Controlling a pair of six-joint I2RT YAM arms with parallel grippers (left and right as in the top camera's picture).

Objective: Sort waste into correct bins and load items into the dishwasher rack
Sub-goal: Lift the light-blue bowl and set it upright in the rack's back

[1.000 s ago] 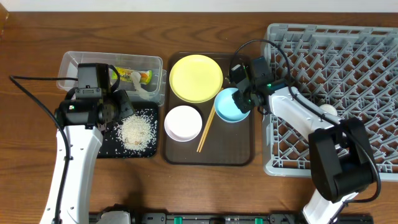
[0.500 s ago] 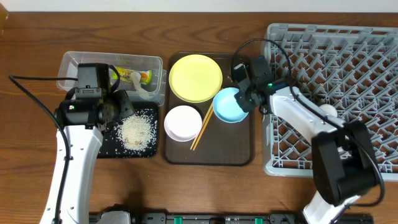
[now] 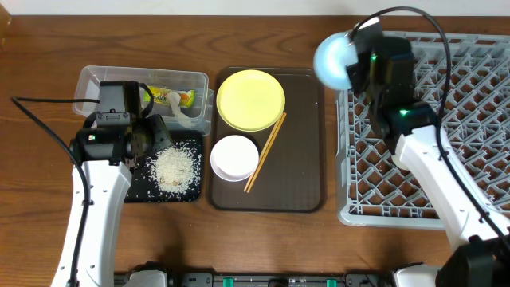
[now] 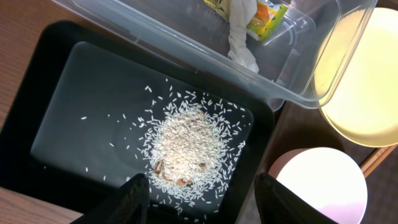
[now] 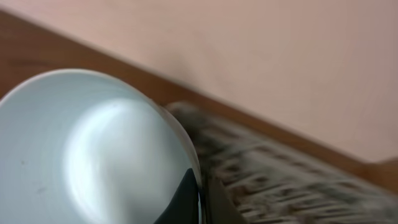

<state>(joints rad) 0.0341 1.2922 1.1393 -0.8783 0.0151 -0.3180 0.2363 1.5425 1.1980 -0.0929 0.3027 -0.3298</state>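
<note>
By the rack [image 3: 478, 96] corner, right jaws clamped on blue bowl [image 3: 333, 60], left jaws apart.

- Your right wrist view crops the light blue bowl [image 5: 93, 155] at left and bottom.
- The dishwasher rack [image 5: 280, 180], lower right there, is blurred.
- Your left wrist view crops the yellow plate [image 4: 357, 74] at right.

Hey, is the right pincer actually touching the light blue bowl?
Touching. The right wrist view shows the rim of the light blue bowl pinched in the right pincer, a finger on each side, with no gap.
</note>
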